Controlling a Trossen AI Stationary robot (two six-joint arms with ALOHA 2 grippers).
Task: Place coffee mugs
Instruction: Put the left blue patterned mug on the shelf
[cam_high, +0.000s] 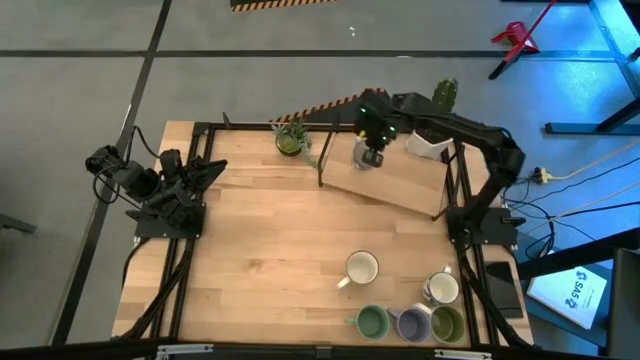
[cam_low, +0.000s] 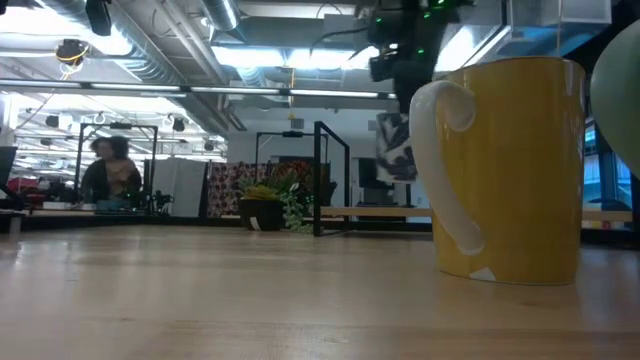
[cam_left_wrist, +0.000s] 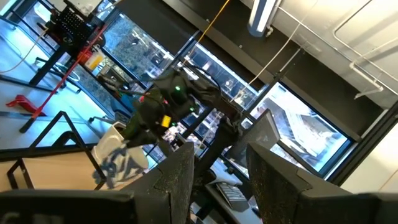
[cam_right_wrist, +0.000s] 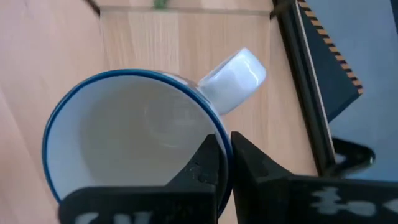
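My right gripper (cam_high: 374, 147) reaches over the raised wooden shelf (cam_high: 395, 180) at the table's far side, shut on a white mug with a blue rim and blue pattern (cam_right_wrist: 130, 137), also seen as the patterned mug (cam_low: 395, 150) in the low view. Several more mugs stand on their bases near the table's near right corner: two white (cam_high: 362, 267) (cam_high: 442, 288), two green (cam_high: 372, 321) (cam_high: 447, 325) and one lavender (cam_high: 413, 322). A mug (cam_low: 510, 170) fills the low view's foreground. My left gripper (cam_left_wrist: 221, 180) waits open at the table's left edge (cam_high: 165, 185). My right gripper pinches the mug's rim (cam_right_wrist: 214, 134) beside the handle (cam_right_wrist: 233, 78), one finger inside the cup and one outside. The fingers come from above, pointing down. The mug hangs upright below them, and in the low view it seems clear of the shelf.
A small green potted plant (cam_high: 291, 138) stands at the shelf's left end, and a white cactus pot (cam_high: 430, 143) at its right end. Black frame posts (cam_high: 321, 160) flank the shelf. Bare wood lies across the table's middle (cam_high: 270, 250). A person (cam_low: 108, 172) sits far behind.
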